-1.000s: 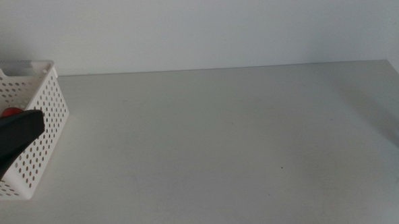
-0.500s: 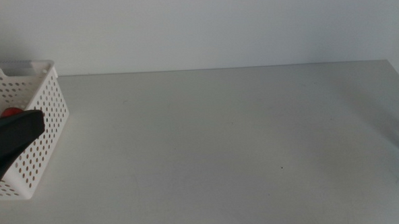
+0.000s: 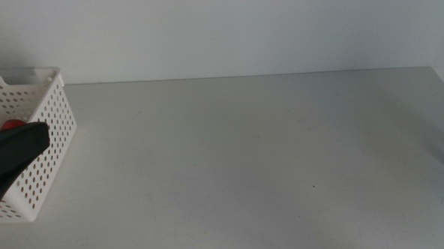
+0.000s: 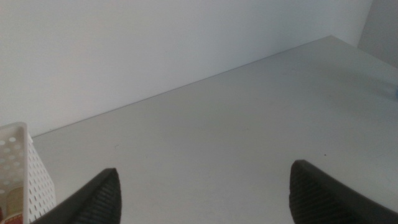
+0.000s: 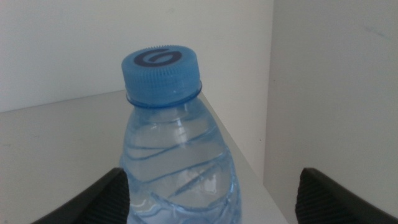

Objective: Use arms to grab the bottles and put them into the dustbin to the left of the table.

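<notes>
The off-white bench [image 3: 253,153] is carrying the white perforated dustbin [image 3: 46,128] at its left edge, something red showing inside. The left gripper [image 4: 205,193] is hovering beside it, jaws spread wide and empty. The right gripper [image 5: 211,199] is moving in with jaws open around the clear water bottle [image 5: 177,174], blue-capped, at the bench's right edge.

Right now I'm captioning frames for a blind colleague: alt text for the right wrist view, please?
A clear water bottle with a blue cap stands between the right claw's open jaws, on the off-white table before a white wall.
</notes>
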You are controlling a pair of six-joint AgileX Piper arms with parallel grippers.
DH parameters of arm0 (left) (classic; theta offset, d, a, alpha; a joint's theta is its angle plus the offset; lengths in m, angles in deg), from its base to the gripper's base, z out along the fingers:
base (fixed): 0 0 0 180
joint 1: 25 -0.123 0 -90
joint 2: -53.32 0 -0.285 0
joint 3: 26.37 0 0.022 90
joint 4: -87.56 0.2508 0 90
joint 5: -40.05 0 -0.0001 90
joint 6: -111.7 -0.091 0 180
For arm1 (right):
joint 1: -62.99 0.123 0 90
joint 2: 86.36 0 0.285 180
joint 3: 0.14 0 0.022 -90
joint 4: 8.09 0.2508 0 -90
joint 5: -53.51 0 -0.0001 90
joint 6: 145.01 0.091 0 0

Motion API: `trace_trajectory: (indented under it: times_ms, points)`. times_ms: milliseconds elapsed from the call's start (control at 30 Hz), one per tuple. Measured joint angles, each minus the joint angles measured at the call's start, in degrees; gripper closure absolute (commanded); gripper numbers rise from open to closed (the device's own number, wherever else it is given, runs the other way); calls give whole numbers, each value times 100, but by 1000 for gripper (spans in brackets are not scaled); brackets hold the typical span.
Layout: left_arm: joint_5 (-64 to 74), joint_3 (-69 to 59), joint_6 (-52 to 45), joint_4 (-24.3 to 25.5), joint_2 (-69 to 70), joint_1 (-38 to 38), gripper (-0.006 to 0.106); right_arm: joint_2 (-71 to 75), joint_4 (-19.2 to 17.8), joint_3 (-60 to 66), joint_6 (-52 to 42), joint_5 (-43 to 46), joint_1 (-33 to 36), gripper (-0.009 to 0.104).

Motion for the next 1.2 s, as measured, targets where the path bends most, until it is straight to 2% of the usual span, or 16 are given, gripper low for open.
trace_trajectory:
  times_ms: [333,567,633,700,733,800,900,1033,1200]
  points:
    - [0,0,0,0,0,0,10,-1039,-326,-985,73,66,61,1]
    - [0,0,0,0,0,0,10,-1442,-351,-1329,73,47,105,1]
    - [0,0,0,0,0,0,10,-1503,-351,-1368,73,41,112,4]
    - [0,0,0,0,0,0,10,-1540,-362,-1389,73,24,112,14]
    - [0,0,0,0,0,0,10,-1551,-362,-1392,73,24,112,23]
    - [0,0,0,0,0,0,10,-1580,-380,-1392,73,-13,124,50]
    - [0,0,0,0,0,0,10,-1588,-387,-1402,99,-62,193,97]
    - [0,0,0,0,0,0,10,-1588,-521,-1431,340,-62,442,96]
    - [0,0,0,0,0,0,10,-1588,-1164,-1809,632,-336,1191,96]
